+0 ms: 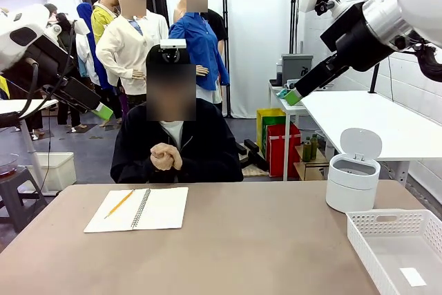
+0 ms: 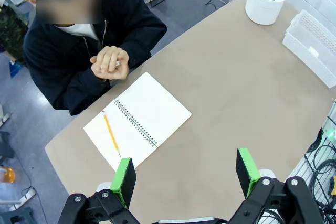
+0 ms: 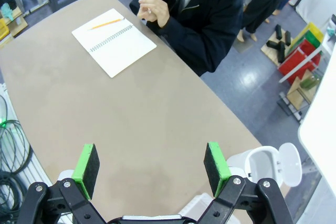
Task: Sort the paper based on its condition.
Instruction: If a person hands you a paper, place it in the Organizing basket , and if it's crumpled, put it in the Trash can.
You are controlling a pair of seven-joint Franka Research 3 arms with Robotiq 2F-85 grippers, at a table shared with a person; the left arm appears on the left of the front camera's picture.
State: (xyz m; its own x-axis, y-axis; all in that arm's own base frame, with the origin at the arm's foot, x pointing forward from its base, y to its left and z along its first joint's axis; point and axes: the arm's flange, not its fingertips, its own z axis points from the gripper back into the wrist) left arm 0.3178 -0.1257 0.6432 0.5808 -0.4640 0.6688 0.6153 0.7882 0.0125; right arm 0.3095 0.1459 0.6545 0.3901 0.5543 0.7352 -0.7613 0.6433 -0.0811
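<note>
The left end effector is seen with its green pads spread wide and nothing between them. The right end effector is likewise spread and empty. In the front view both are shown raised well above the counter, one at each side of the picture.

Downward looks are given by the wrist views. In the left wrist view the open notebook is seen on the counter beyond the left pad, well apart from it, with a yellow pencil laid on one page. In the right wrist view the same notebook is found far off at the upper left.

A small white slip is shown in the front view on the floor of the white basket. A white bin with its lid raised is placed just behind the basket. The person's clasped hands are held just beyond the notebook.
</note>
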